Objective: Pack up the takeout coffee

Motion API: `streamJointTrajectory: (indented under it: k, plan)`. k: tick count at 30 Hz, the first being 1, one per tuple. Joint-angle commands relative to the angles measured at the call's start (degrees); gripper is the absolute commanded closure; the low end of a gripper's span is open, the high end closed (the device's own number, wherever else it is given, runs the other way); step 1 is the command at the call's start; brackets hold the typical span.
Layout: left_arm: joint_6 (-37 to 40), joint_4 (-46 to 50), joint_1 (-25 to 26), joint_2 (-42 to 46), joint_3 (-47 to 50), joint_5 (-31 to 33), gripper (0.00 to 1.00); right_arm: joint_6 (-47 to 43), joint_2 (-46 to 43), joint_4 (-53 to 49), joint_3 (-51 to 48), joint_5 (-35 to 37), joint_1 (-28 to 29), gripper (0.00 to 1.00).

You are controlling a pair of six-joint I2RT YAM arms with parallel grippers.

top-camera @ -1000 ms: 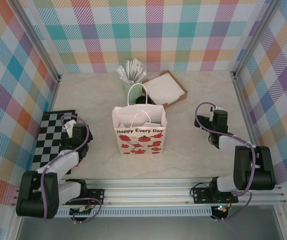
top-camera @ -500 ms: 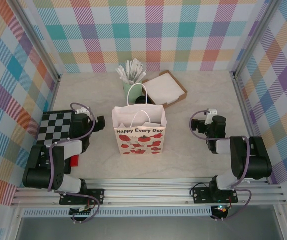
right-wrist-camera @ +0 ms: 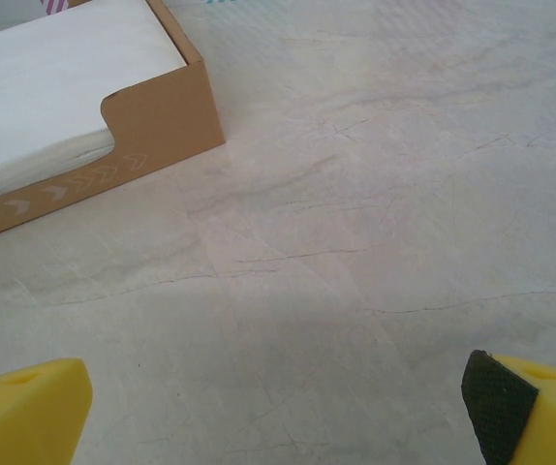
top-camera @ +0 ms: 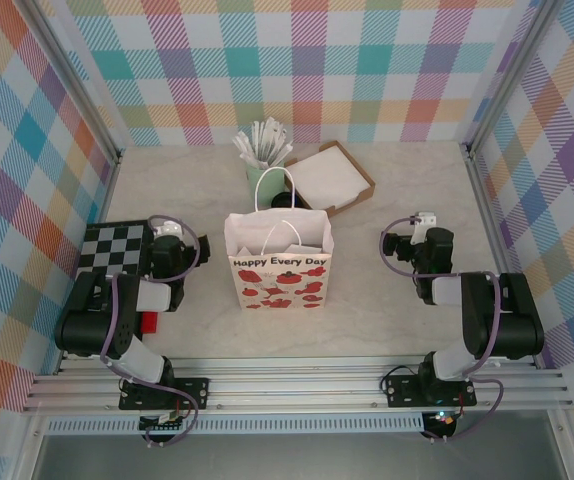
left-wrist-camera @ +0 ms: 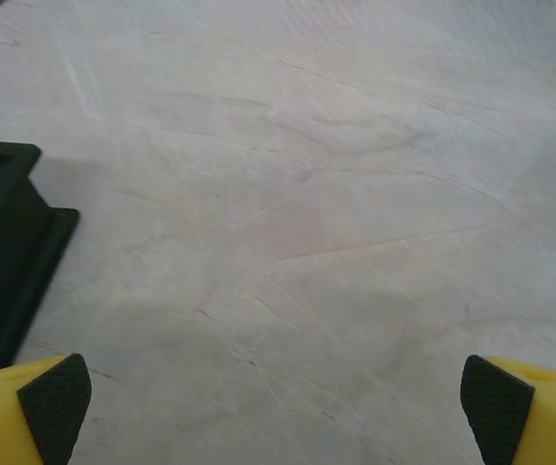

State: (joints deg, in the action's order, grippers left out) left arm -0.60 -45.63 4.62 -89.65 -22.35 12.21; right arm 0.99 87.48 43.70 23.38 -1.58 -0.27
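Either side of bag (top-camera: 279,265), open tabletop (top-camera: 417,185); left hand (left-wrist-camera: 276,412), right hand (right-wrist-camera: 276,407) spread wide, holding nothing

Takeout coffee (top-camera: 281,199): dark sliver only, on the far side of the paper bag (top-camera: 279,270). Napkin box (right-wrist-camera: 162,126): cropped at left and top edges. Red item (top-camera: 149,321) beneath left arm (top-camera: 95,325): unidentifiable.
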Motion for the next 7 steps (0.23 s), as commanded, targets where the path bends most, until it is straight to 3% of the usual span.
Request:
streamJointTrajectory:
  k: [1, 7]
  plan:
    - [-0.8, -2.5, 0.6, 0.2, -0.5, 4.4, 0.0, -0.4, 0.1, 1.7, 0.8, -0.6, 0.3, 0.0]
    - [-0.7, -2.6, 0.6, 0.2, -0.4, 4.4, 0.0, -0.5, 0.1, 1.7, 0.8, -0.6, 0.2, 0.0]
